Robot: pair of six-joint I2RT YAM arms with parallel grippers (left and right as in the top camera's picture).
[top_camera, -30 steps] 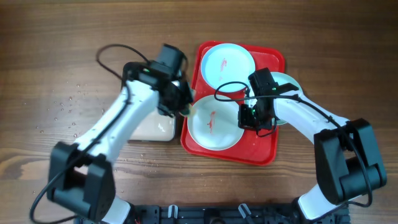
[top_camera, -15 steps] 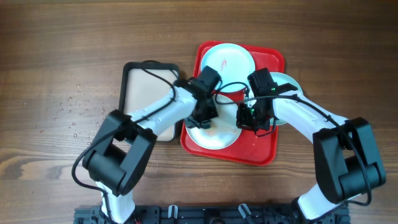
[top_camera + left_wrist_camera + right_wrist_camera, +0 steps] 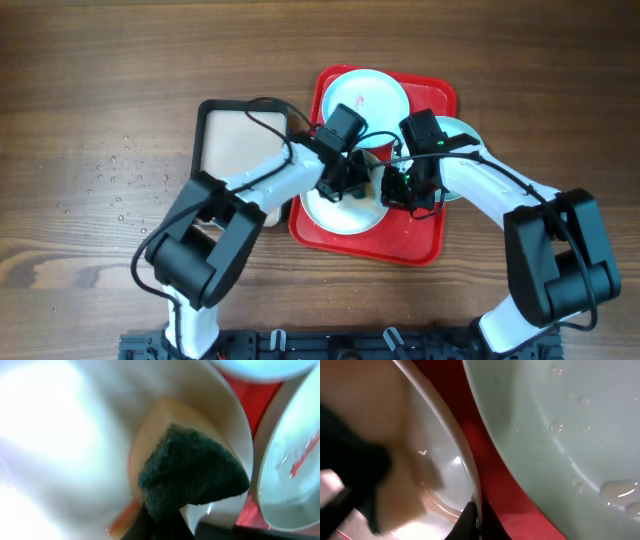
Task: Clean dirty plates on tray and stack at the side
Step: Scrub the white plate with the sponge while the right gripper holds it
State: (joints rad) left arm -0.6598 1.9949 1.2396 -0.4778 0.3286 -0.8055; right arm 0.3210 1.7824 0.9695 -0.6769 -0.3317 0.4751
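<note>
Fingers on the left gripper (image 3: 348, 185) are squeezed around a sponge (image 3: 192, 475), dark green on one side and yellow on the other. It presses down on the right side of the white plate (image 3: 340, 218), low in the red tray (image 3: 420, 240) near the middle of the overhead picture. The right gripper (image 3: 402, 190) looks pinched on that plate's right rim, holding it so it does not slide.

A moment ago the left arm was off to the left, by the cream tray (image 3: 235, 140). Now it has swung across onto the plate. The right gripper has not moved. I think this means the scrubbing of this plate is only just starting. I can still see a bit of red beside the sponge.

Up at the top of the red tray, the back plate (image 3: 365, 100) has a red smear too. A third plate (image 3: 462, 130), pale blue, sits under the right arm, half over the tray's right edge, with water beads on it. No plates are stacked yet. Little water drops (image 3: 110, 170) dot the wooden table (image 3: 100, 80) on the left.
</note>
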